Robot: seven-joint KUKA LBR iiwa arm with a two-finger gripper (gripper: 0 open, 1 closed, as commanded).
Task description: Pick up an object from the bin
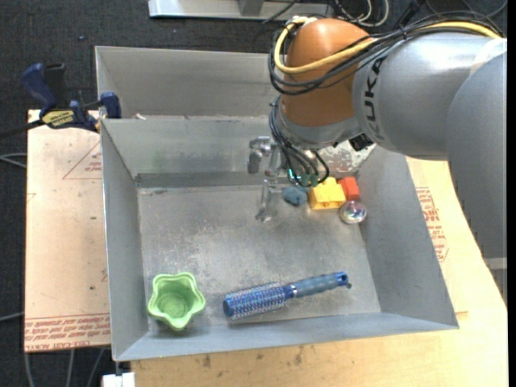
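Along the front wall [282,330] lie brush [282,294] and cup [173,301].

Bin [121,232] floor bare across middle and left; I see wide open passage there. Near-left corner taken by green flower-shaped cup [172,301]. Blue hairbrush [282,294] lies along front, narrow gap between it and cup. Far right crowded: yellow block [326,193], red block [348,187], small clear ball [352,213], small blue piece [295,196] just beside gripper [264,204]. Arm [419,87] overhangs that corner.

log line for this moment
tool over bin middle | nearest: small blue piece, yellow block | green cup, blue brush near front
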